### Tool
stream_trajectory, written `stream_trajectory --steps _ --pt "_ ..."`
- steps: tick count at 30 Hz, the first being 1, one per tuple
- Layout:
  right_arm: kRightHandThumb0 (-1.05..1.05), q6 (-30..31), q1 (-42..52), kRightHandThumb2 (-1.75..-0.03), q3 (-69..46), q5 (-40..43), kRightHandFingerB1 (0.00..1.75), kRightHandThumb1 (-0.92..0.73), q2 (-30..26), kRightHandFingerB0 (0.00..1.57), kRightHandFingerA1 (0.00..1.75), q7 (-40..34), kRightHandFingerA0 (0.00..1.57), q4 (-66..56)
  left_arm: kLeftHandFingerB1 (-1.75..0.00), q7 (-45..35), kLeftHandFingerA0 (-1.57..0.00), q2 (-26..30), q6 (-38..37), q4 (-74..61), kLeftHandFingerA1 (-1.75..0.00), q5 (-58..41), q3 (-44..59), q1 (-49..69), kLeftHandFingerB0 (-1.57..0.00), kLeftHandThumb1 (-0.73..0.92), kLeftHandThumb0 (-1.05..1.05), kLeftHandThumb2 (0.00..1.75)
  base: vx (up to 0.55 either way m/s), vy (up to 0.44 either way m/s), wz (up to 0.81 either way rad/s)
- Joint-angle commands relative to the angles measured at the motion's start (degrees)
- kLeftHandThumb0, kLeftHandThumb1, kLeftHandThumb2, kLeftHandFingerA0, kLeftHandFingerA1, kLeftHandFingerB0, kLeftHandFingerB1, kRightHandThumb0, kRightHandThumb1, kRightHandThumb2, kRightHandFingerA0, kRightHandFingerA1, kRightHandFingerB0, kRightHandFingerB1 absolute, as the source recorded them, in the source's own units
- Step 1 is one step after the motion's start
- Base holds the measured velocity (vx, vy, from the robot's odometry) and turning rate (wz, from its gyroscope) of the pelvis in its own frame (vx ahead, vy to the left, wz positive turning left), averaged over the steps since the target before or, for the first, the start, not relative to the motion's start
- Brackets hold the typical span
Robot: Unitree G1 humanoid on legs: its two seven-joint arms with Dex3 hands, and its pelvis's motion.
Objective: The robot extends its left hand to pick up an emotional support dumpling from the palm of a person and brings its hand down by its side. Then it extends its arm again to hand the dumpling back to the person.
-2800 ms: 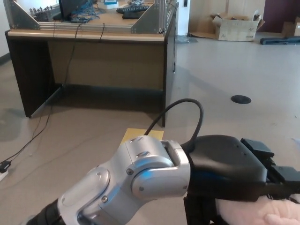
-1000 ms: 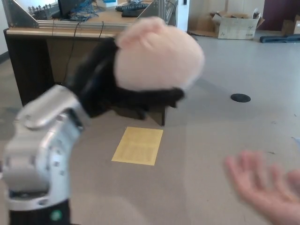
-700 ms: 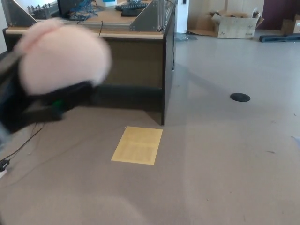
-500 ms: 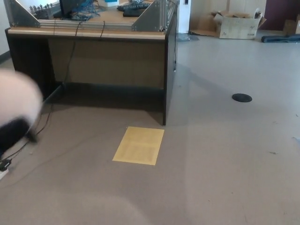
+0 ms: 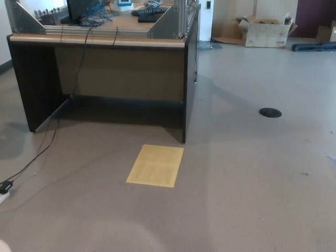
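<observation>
Neither of my hands shows in the head view, and no arm is in the picture. The pink plush dumpling is out of sight, except perhaps for a tiny pale sliver (image 5: 2,247) at the bottom left corner; I cannot tell what that sliver is. No person's hand or palm is in view.
A dark wooden desk (image 5: 105,68) with a metal frame on top stands at the back left. Cables (image 5: 37,152) run from it across the floor to the left edge. A yellow sheet (image 5: 155,165) lies on the floor, a black floor disc (image 5: 270,112) to the right, and a cardboard box (image 5: 265,31) far back.
My left hand, shut on the dumpling, swung from the middle to the left and down, out of the picture. The person's open palm at the lower right has gone from view.
</observation>
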Motion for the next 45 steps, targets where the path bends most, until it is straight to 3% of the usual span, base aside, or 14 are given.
stream_trajectory --steps 1,7,8,11,12,18,19,24,27,28,29,33,40,45 --pt "-0.25 -1.66 0.45 -0.57 -1.13 0.97 0.50 -0.59 -0.73 0.71 0.56 -2.46 0.84 -0.18 -1.17 1.00 -0.71 3.23 -17.73 13.46 -1.69 0.84 -1.64 2.48 -0.75 0.88 -0.05 0.61 0.00 0.000 0.00" --pt "-0.24 -1.80 0.53 -0.57 -1.06 0.75 0.50 -0.59 -0.97 0.71 0.56 -2.50 0.86 -0.78 -1.18 2.36 -0.71 4.97 -21.88 19.61 -1.70 1.83 -2.89 3.26 -0.73 0.87 -0.05 0.60 0.00 0.000 0.00" --pt "-0.25 -1.41 0.37 -0.57 -1.27 1.13 0.50 -0.59 -0.71 0.71 0.56 -2.20 0.86 -0.69 -1.22 2.98 -0.87 5.17 -22.42 20.42 -1.69 1.92 -2.91 3.32 -0.77 0.81 -0.06 0.62 0.00 0.000 0.00" --pt "-0.25 -1.25 0.31 -0.57 -1.36 1.27 0.50 -0.59 -0.63 0.71 0.56 -2.05 0.86 -0.70 -1.22 3.27 -0.87 5.62 -23.62 21.71 -1.69 1.43 -3.41 3.37 -0.77 0.81 -0.06 0.62 0.00 0.000 0.00" --pt "-0.25 -0.88 0.08 -0.57 -1.51 1.42 0.49 -0.60 -0.86 0.71 0.55 -1.71 0.84 -0.93 -1.22 3.44 -0.70 6.06 -24.68 23.65 -1.72 1.74 -3.81 2.75 -0.73 0.88 -0.05 0.60 0.00 0.000 0.00" --pt "-0.24 -0.60 -0.70 -0.58 -1.72 1.44 0.50 -0.59 -1.21 0.73 0.56 -1.70 0.86 -1.18 -1.20 3.74 -0.70 7.83 -28.48 29.07 -1.70 1.54 -5.99 0.80 -0.74 0.88 -0.04 0.60 0.00 0.000 0.00" --pt "-0.26 -0.80 -0.81 -0.58 -1.79 1.55 0.50 -0.59 -1.34 0.73 0.58 -1.46 0.88 -0.88 -1.18 3.36 -0.87 8.00 -28.61 29.68 -1.68 1.23 -6.19 0.74 -0.77 0.80 -0.10 0.62 0.00 0.000 0.00" --pt "-0.26 -1.20 -1.73 -0.57 -1.57 1.14 0.51 -0.58 -1.54 0.72 0.60 -1.35 0.88 -0.21 -1.17 3.93 -0.89 8.75 -30.30 31.98 -1.68 -0.09 -7.01 0.51 -0.79 0.76 -0.13 0.61 0.00 0.000 0.00" --pt "-0.26 -1.45 -2.20 -0.57 -1.43 0.99 0.51 -0.58 -1.64 0.72 0.60 -1.35 0.88 0.20 -1.17 4.21 -0.89 9.11 -31.22 33.07 -1.68 -0.75 -7.47 0.38 -0.79 0.76 -0.13 0.61 0.00 0.000 0.00" --pt "-0.25 -0.84 -2.58 -0.58 -1.43 1.18 0.50 -0.59 -1.34 0.72 0.57 -0.96 0.85 0.06 -1.23 4.26 -0.72 9.03 -31.74 32.72 -1.73 -1.25 -7.13 1.09 -0.74 0.87 -0.05 0.59 0.00 0.000 0.00" --pt "-0.25 -0.66 -2.83 -0.58 -1.37 1.22 0.50 -0.59 -1.23 0.73 0.57 -0.76 0.88 0.02 -1.21 4.29 -0.90 9.07 -32.08 32.75 -1.69 -1.76 -6.99 1.41 -0.76 0.79 -0.10 0.61 0.00 0.000 0.00" --pt "-0.26 -0.46 -3.01 -0.58 -0.97 0.77 0.50 -0.60 -1.35 0.73 0.57 -0.97 0.88 -0.07 -1.23 4.60 -0.73 9.28 -32.29 32.79 -1.72 -2.64 -7.13 1.52 -0.74 0.87 -0.06 0.60 0.00 0.000 0.00" --pt "-0.26 0.51 -2.96 -0.58 -0.80 1.00 0.49 -0.61 -1.12 0.72 0.55 -0.42 0.86 -0.52 -1.16 3.98 -0.81 10.68 -30.95 26.14 -1.64 -6.16 -6.60 1.26 -0.77 0.88 0.01 0.66 0.00 0.000 0.00" --pt "-0.26 0.12 -1.19 -0.58 -1.05 1.32 0.49 -0.60 -0.51 0.71 0.54 -0.96 0.84 -1.02 -1.18 7.03 -0.74 18.28 -22.29 5.94 -1.62 -11.26 -7.62 -8.85 -0.77 0.86 -0.06 0.64 0.00 0.000 0.01"
